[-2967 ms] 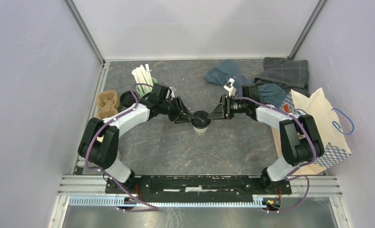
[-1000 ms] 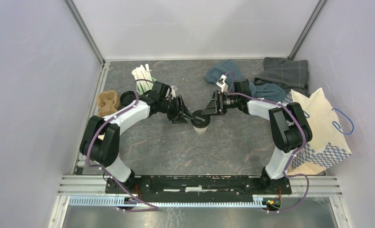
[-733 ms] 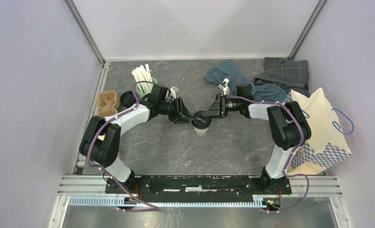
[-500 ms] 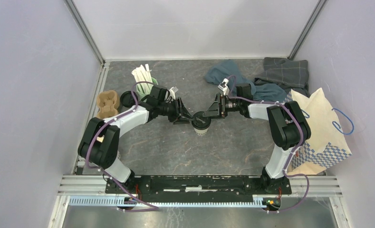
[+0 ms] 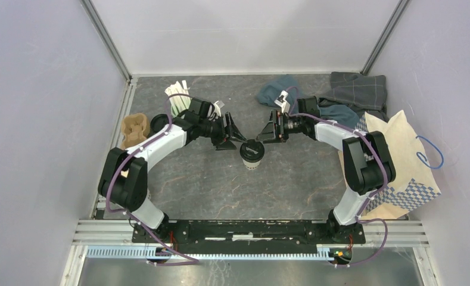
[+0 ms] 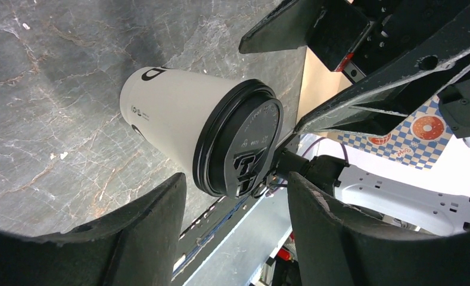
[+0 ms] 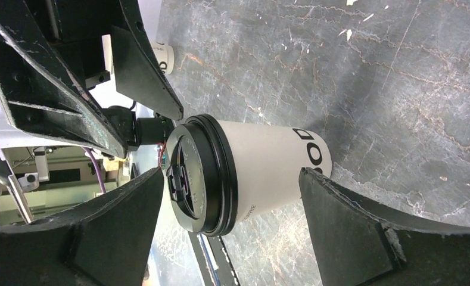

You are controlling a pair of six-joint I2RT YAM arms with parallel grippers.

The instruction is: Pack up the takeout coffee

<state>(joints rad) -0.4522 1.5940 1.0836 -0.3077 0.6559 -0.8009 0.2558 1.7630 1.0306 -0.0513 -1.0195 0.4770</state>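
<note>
Overhead, the takeout coffee (image 5: 251,156) stands upright on the grey surface (image 5: 220,190), mid-table. The left claw (image 5: 237,137) and right claw (image 5: 263,133) sit close to its black lid (image 5: 252,147), 1 on either side. Only the 2 wrist views settle the grip: the right claw is spread wide, the left part open, each with its fingers (image 6: 137,238) clear of the cup. Only the top view shows the whole paper bag (image 5: 399,161), well off to the right.

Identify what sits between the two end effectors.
A white paper cup with a round black plastic lid, upright, touching neither the left end effector nor the right end effector; top external view shows it.
</note>
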